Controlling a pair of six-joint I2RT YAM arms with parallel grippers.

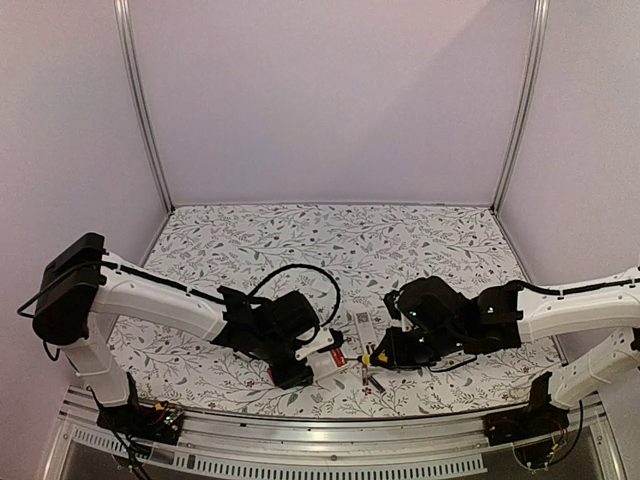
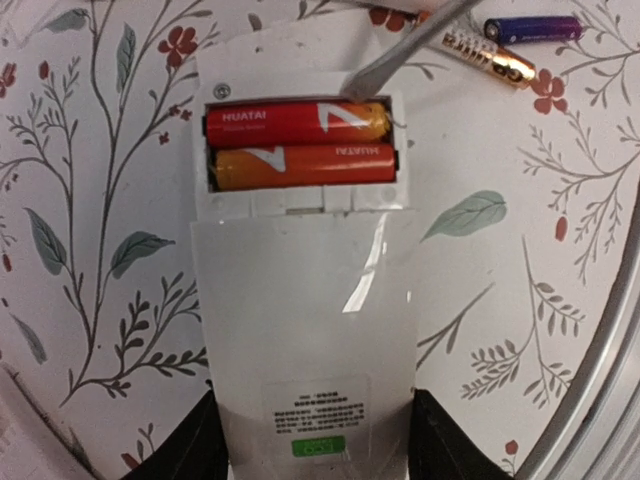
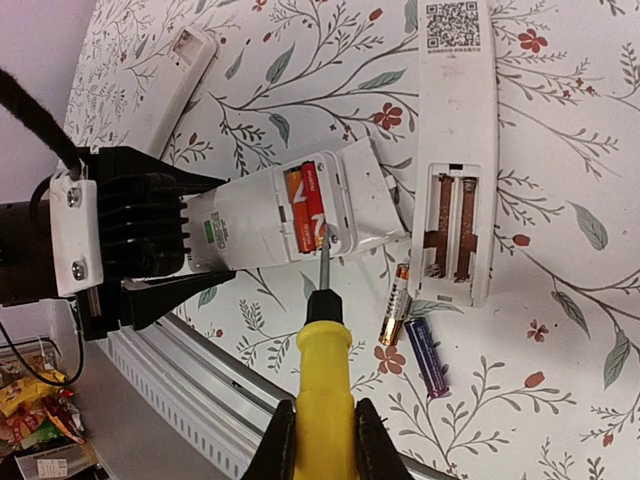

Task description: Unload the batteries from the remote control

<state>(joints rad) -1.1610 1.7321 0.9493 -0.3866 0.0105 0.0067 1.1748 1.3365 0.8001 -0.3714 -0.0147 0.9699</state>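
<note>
White arm shells [image 1: 160, 295], black joints [image 1: 70, 285], looping black cable [image 1: 300, 267], silver screws [image 3: 73, 197].

Soft, even, fairly bright overhead light falls on the floral bench [image 1: 400, 240] with only faint shadows, a pale streak of glare crosses the white remote [image 2: 300, 320] in the left wrist view, and both wrist views bend at their edges, with the screwdriver [image 2: 400, 52] near the lens blurred.

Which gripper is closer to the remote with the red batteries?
Left. The left gripper grips that remote by its end; the right gripper sits back on the screwdriver handle, only the tip reaching the batteries.
</note>
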